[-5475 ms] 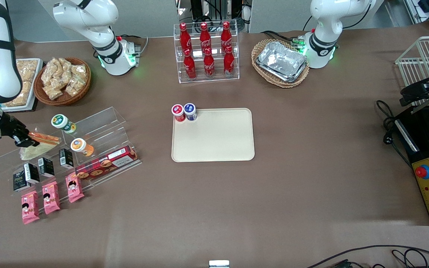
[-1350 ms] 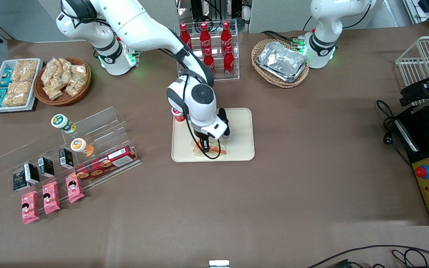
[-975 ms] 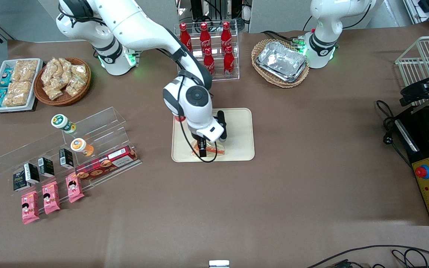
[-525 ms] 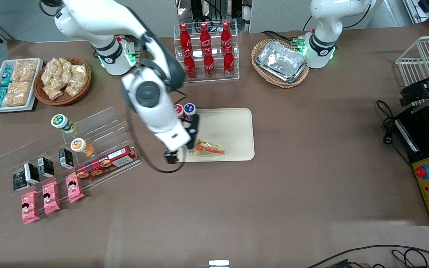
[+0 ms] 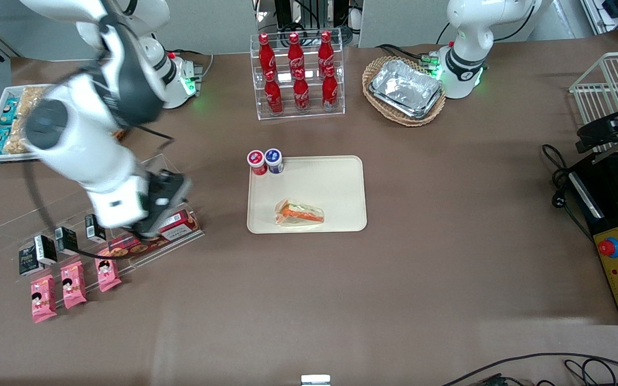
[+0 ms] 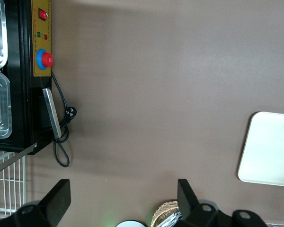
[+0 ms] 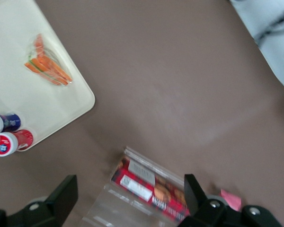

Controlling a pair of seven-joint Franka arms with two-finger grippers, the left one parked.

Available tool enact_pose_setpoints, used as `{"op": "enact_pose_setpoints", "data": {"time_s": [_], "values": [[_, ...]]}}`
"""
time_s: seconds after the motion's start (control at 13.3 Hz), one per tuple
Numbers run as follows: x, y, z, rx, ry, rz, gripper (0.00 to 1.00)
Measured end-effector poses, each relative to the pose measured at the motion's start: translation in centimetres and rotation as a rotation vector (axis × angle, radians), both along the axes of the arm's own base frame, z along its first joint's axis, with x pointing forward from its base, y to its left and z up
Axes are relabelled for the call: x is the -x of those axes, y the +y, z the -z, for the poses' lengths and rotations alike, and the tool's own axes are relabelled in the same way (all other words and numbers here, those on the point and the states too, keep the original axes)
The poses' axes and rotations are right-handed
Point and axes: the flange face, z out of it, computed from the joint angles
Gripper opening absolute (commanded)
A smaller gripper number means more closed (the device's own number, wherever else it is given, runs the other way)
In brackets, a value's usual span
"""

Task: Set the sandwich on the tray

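Front view: the gripper (image 5: 151,212) is hung over the clear rack (image 5: 142,182) and red box (image 5: 153,236), fingers spread and empty, well apart from the sandwich (image 5: 299,212). That plastic-wrapped wedge is laid flat on the smooth cream tray (image 5: 336,182), toward its 7 o'clock corner, two round-capped bottles (image 5: 265,160) at 11 o'clock.

The whole table is seen from high in front, looking steeply down. From the right wrist, raised above the clear display stand (image 5: 94,214), the tray (image 7: 19,104) and sandwich (image 7: 47,66) are looked down on. The tray's edge (image 6: 270,151) is shared by the left wrist view.

The gripper (image 5: 145,228) hangs above the stand.
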Motion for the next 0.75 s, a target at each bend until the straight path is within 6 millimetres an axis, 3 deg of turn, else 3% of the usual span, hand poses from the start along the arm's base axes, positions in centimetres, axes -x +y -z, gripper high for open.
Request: {"op": "enact_pose_setpoints", "data": {"time_s": [0.15,0.38,0.6,0.75], "values": [[1.2,-4.0,-4.0,-0.026,0.010,0.161,1.00],[4.4,-7.9,-9.8,-0.060,0.015,0.429,1.00],[6.5,-11.3,-12.9,-0.015,-0.013,0.677,1.00],[6.7,-12.7,-13.6,-0.019,-0.016,0.852,1.00]]}}
